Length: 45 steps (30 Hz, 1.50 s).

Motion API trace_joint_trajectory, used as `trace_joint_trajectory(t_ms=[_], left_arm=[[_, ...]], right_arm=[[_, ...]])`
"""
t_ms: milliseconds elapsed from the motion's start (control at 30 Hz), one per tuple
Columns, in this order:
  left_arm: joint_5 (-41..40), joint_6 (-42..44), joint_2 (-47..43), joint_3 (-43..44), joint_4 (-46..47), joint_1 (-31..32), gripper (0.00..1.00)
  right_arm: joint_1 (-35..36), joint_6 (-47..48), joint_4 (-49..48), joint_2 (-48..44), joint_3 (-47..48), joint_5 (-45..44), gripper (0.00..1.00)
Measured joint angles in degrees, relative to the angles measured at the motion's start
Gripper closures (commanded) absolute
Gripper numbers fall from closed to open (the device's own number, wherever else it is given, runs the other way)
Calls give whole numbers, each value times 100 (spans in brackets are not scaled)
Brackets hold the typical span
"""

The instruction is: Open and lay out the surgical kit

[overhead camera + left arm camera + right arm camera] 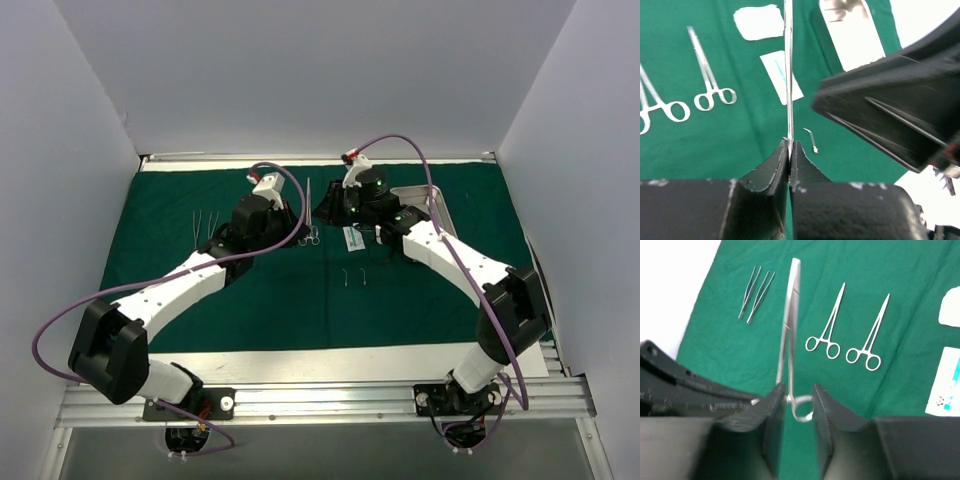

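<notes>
Steel, long and slim: a scissor-like instrument [788, 75] is pinched between the pads of my left end effector [790, 147], which is clamped on it. My right end effector [797, 390] has its jaws parted, with the instrument's ring handle in the gap. The green drape [250, 300] lies spread over the worktop [300, 365] — ringed clamps [827, 335], tweezers [756, 294], gauze [759, 21] and packet [774, 67] rest on it — with the tray [440, 205] at its far right.
</notes>
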<state>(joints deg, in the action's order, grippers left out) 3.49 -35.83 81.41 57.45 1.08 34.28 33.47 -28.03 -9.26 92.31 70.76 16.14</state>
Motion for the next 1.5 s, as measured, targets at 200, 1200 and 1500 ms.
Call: trace_joint_trajectory(t_ms=[200,1200,1500], left_arm=[[175,0,-256,-431,-9,-627,98],[2752,1132,1777,476,-964,-2951,98],[2828,1143,2210,485,-960,-3032,98]], right_arm=[[-17,173,223,-26,0,-173,38],[-1104,1231,1294,-1515,-734,-848,0],[-1106,1307,1294,-1517,-737,-841,0]])
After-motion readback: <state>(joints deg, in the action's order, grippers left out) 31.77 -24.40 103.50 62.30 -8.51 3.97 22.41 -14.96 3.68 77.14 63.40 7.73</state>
